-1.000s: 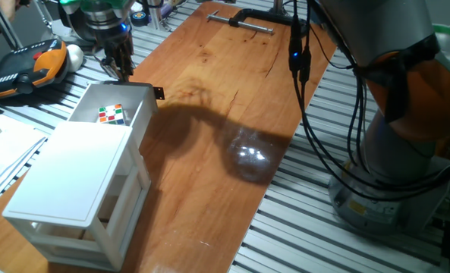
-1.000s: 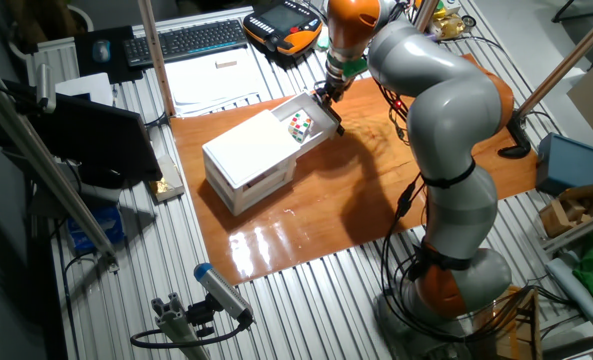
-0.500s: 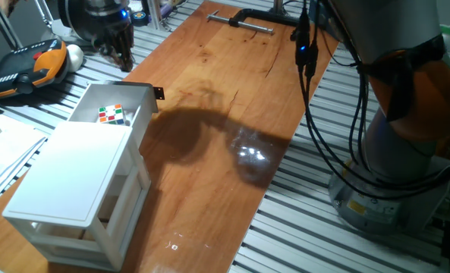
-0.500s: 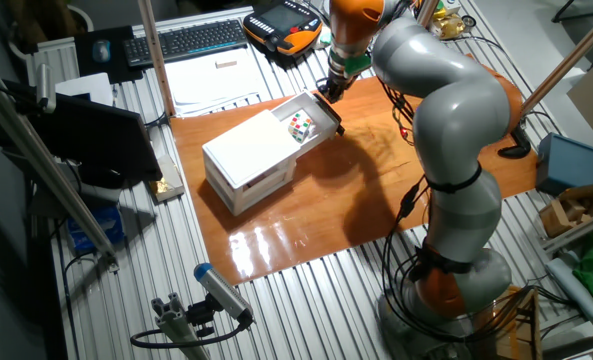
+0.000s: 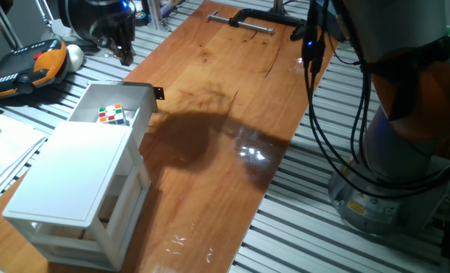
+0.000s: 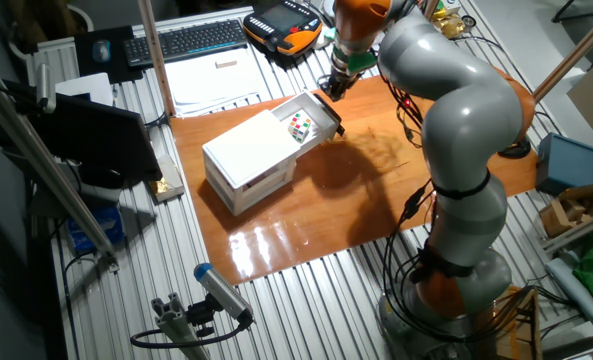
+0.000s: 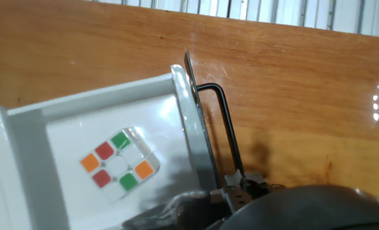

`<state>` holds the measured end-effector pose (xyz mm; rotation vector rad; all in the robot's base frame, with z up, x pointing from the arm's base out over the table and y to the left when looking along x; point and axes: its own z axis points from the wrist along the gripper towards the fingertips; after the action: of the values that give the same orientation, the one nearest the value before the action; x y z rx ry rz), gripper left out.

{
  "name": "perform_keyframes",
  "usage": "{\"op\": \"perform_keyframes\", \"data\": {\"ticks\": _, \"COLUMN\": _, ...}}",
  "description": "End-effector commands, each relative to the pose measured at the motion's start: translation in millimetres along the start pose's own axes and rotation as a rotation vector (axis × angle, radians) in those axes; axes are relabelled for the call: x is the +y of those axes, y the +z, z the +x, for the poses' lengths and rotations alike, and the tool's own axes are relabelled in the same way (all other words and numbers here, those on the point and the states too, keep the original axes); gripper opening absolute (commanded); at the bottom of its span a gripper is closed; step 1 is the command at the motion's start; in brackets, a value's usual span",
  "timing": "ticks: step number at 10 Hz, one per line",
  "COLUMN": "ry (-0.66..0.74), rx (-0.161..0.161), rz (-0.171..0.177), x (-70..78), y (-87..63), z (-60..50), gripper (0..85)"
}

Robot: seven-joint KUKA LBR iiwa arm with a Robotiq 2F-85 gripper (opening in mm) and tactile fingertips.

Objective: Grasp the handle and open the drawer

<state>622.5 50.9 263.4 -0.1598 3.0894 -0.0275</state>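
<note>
The drawer [image 5: 117,106] stands pulled out from the top tier of the small white cabinet [image 5: 77,189], which sits at the left end of the wooden counter [image 5: 232,98]; in the other fixed view the drawer [image 6: 311,118] juts from the cabinet toward two o'clock. Inside it lies a colour cube [image 5: 111,115] with red, green, orange and white squares, resting close to the cabinet's top panel. The handle [image 5: 158,93] is a small black tab at the drawer's outer front corner, over the wood; in the hand view it shows as a thin black wire loop [image 7: 222,128] fixed to the drawer's front wall [image 7: 192,128], with the cube [image 7: 116,166] on the white floor at about eight o'clock from it. The hand [image 5: 121,47] hangs above the slatted metal bench beyond the drawer, at roughly eleven o'clock from the handle, apart from both drawer and handle and gripping nothing. Its dark fingers [image 5: 124,51] point downward, and whether they stand wide or narrow cannot be told. In the other fixed view the hand [image 6: 338,84] sits just past the drawer's far corner, under the orange wrist of the grey arm [image 6: 456,110]. A black clamp [image 5: 247,19] lies at the counter's far end, near twelve o'clock, well apart from the cabinet.
</note>
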Motion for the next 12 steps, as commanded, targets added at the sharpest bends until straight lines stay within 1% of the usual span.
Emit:
{"op": "perform_keyframes", "data": {"ticks": 1, "ry": 0.014, "rx": -0.002, "rz": -0.001, "x": -0.2, "y": -4.9, "z": 2.2, "gripper": 0.7}}
{"op": "perform_keyframes", "data": {"ticks": 2, "ry": 0.023, "rx": -0.002, "rz": -0.001, "x": -2.5, "y": -12.1, "z": 4.7, "gripper": 0.7}}
{"op": "perform_keyframes", "data": {"ticks": 3, "ry": 0.035, "rx": -0.001, "rz": 0.000, "x": -4.2, "y": -15.2, "z": 7.3, "gripper": 0.7}}
{"op": "perform_keyframes", "data": {"ticks": 4, "ry": 0.039, "rx": 0.004, "rz": 0.004, "x": -4.6, "y": -15.6, "z": 10.0, "gripper": 0.7}}
{"op": "perform_keyframes", "data": {"ticks": 5, "ry": 0.046, "rx": 0.007, "rz": 0.001, "x": -3.8, "y": -15.9, "z": 12.3, "gripper": 0.7}}
{"op": "perform_keyframes", "data": {"ticks": 6, "ry": 0.045, "rx": 0.012, "rz": 0.008, "x": -2.5, "y": -17.0, "z": 14.3, "gripper": 0.7}}
{"op": "perform_keyframes", "data": {"ticks": 7, "ry": 0.048, "rx": 0.014, "rz": 0.017, "x": -1.7, "y": -18.2, "z": 16.1, "gripper": 0.7}}
{"op": "perform_keyframes", "data": {"ticks": 8, "ry": 0.043, "rx": 0.022, "rz": 0.040, "x": -1.4, "y": -19.0, "z": 17.5, "gripper": 0.7}}
{"op": "perform_keyframes", "data": {"ticks": 9, "ry": 0.039, "rx": 0.026, "rz": 0.046, "x": -1.5, "y": -19.3, "z": 18.4, "gripper": 0.7}}
{"op": "perform_keyframes", "data": {"ticks": 12, "ry": 0.041, "rx": 0.036, "rz": 0.051, "x": -2.1, "y": -17.2, "z": 21.9, "gripper": 0.7}}
